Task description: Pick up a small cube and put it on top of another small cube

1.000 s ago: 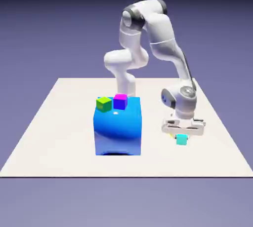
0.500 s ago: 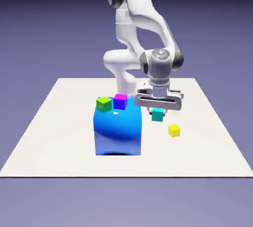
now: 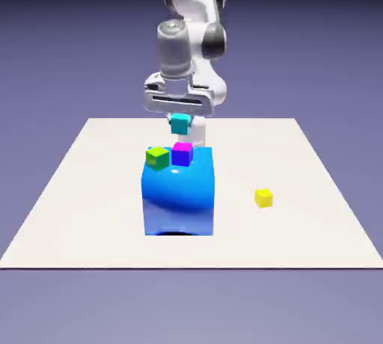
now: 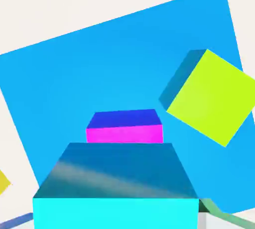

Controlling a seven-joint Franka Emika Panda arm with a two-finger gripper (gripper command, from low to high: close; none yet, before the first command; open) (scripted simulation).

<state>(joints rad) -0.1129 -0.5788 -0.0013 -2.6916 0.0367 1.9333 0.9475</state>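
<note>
While the white arm is reaching over the big blue block, its claw is closing firmly on the cyan cube and is holding it in the air. In the exterior view, the cyan cube is hanging above the magenta-and-purple cube, and between these two cubes a gap is showing, so they are not touching. The magenta-and-purple cube is sitting on top of the blue block. Near it, on the same top and toward the exterior view's left, the green cube is resting, and it is standing turned at an angle. The yellow cube is lying on the pale table, well apart from the block, toward the exterior view's right. In the hand view, the cyan cube is filling the bottom middle and is covering a part of the magenta-and-purple cube. The green cube is appearing there at the right side, showing a bright yellow-green face.
</note>
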